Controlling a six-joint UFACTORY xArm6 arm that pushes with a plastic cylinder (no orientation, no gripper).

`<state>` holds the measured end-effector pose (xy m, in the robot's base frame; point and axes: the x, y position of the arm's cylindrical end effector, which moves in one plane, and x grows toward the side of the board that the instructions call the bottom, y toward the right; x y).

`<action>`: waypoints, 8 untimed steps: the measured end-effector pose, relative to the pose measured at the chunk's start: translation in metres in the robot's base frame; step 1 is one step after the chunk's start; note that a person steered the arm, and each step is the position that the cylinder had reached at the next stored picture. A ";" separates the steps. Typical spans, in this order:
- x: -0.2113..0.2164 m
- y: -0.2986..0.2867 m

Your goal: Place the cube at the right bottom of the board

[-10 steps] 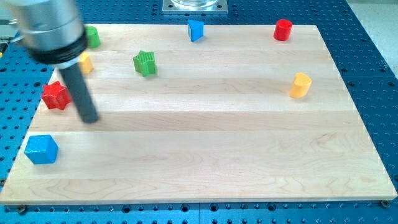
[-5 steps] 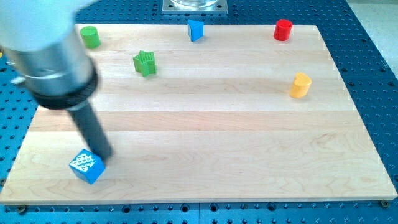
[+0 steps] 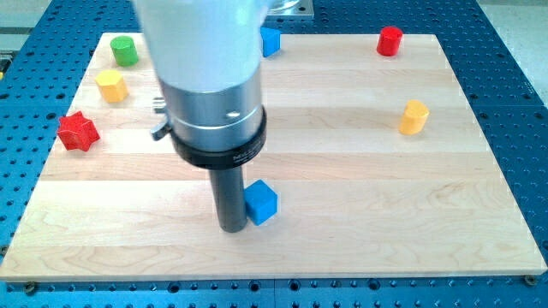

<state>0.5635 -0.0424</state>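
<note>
The blue cube [image 3: 261,203] sits on the wooden board [image 3: 360,214], left of centre in the lower half. My tip [image 3: 233,228] rests on the board right against the cube's left side, touching or nearly touching it. The rod rises from there into the large grey arm body, which hides the board behind it, including the green star seen earlier.
A red star [image 3: 77,131], a yellow block [image 3: 110,85] and a green cylinder [image 3: 124,50] are at the view's left. A blue block [image 3: 271,40] sits at the top middle, a red cylinder [image 3: 390,40] at the top right, a yellow cylinder [image 3: 413,117] at the right.
My tip has swept right along the lower board. The blue cube has moved from the bottom left corner to left of centre, turning as it went.
</note>
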 end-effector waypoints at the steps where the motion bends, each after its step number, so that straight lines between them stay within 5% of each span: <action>1: -0.029 0.002; 5: -0.027 0.152; 6: 0.001 0.110; 7: 0.008 0.194; 8: -0.024 0.152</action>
